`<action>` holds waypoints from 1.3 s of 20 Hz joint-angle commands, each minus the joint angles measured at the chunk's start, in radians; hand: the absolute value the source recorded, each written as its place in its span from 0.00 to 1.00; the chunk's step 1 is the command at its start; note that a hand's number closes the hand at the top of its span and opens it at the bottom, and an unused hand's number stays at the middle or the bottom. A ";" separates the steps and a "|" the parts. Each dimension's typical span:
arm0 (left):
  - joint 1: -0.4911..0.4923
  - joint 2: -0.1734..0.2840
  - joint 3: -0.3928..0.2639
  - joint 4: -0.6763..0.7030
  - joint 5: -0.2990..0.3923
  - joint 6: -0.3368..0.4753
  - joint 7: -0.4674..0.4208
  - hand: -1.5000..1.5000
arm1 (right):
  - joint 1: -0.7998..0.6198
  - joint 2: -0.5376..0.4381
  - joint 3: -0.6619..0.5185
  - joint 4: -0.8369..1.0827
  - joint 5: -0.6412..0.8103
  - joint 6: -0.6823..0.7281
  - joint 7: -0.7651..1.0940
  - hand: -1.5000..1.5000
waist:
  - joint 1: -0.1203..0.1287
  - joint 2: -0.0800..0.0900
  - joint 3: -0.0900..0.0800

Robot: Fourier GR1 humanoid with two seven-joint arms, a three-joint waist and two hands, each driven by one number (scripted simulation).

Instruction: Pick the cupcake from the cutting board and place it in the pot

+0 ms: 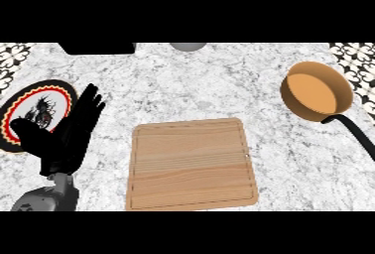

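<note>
A bare wooden cutting board (192, 163) lies on the marble counter at the lower middle; no cupcake shows on it or anywhere else. An orange pot (316, 92) with a long black handle (356, 134) stands at the upper right, and its inside looks empty. My left hand (67, 133) stands open at the left, fingers straight and pointing up, just left of the board. My right hand is out of the picture.
A round plate (22, 109) with a red and black pattern lies at the far left, partly behind my left hand. A black object (96, 47) and a grey round thing (188, 46) sit at the counter's far edge.
</note>
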 commanded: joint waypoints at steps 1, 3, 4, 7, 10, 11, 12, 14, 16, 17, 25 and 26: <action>-0.004 -0.029 -0.041 -0.013 -0.025 0.011 0.017 0.50 | -0.097 0.038 -0.001 0.106 0.013 0.067 0.060 1.00 | 0.036 0.010 0.001; -0.037 -0.016 -0.037 -0.047 -0.013 0.001 0.063 0.50 | -0.146 0.059 -0.022 0.148 0.021 0.063 0.088 1.00 | 0.038 0.010 0.001; -0.039 -0.022 -0.025 0.028 -0.007 -0.018 0.001 0.50 | -0.202 0.056 -0.021 0.176 0.022 0.093 0.071 1.00 | 0.036 0.011 0.000; -0.044 -0.013 0.002 0.057 -0.007 -0.022 -0.032 0.50 | -0.200 0.070 -0.046 0.308 0.040 0.068 0.005 1.00 | 0.035 0.012 0.001; -0.015 -0.067 -0.067 0.040 -0.060 0.013 -0.053 0.50 | -0.263 0.119 -0.034 0.444 0.090 0.033 -0.022 1.00 | 0.044 0.014 0.001; 0.010 -0.039 -0.023 0.058 -0.013 -0.028 -0.074 0.50 | -0.183 0.115 -0.054 0.488 0.098 -0.026 -0.127 1.00 | 0.040 0.014 0.001; -0.050 -0.009 0.002 0.029 -0.001 -0.032 0.000 0.50 | -0.228 0.155 -0.029 0.516 0.122 -0.022 -0.097 1.00 | 0.042 0.014 0.001; -0.043 -0.032 -0.020 0.019 -0.040 0.004 0.008 0.50 | -0.213 0.157 -0.067 0.541 0.108 -0.024 -0.164 1.00 | 0.035 0.011 0.002; -0.029 -0.003 0.009 0.040 0.008 -0.057 -0.031 0.50 | -0.191 0.175 -0.046 0.664 0.141 -0.088 -0.269 1.00 | 0.043 0.016 0.002; -0.044 -0.032 -0.005 0.061 -0.015 -0.026 -0.025 0.50 | -0.192 0.181 -0.040 0.621 0.144 -0.046 -0.251 1.00 | 0.033 0.012 0.002; -0.103 -0.045 -0.009 0.088 -0.033 -0.012 -0.021 0.50 | -0.266 0.327 -0.178 0.867 0.034 -0.150 -0.224 0.00 | 0.038 0.016 0.002; -0.060 -0.033 -0.004 0.074 -0.010 -0.043 -0.034 0.50 | -0.265 0.335 -0.217 0.910 0.014 -0.206 -0.283 0.00 | 0.046 0.018 0.002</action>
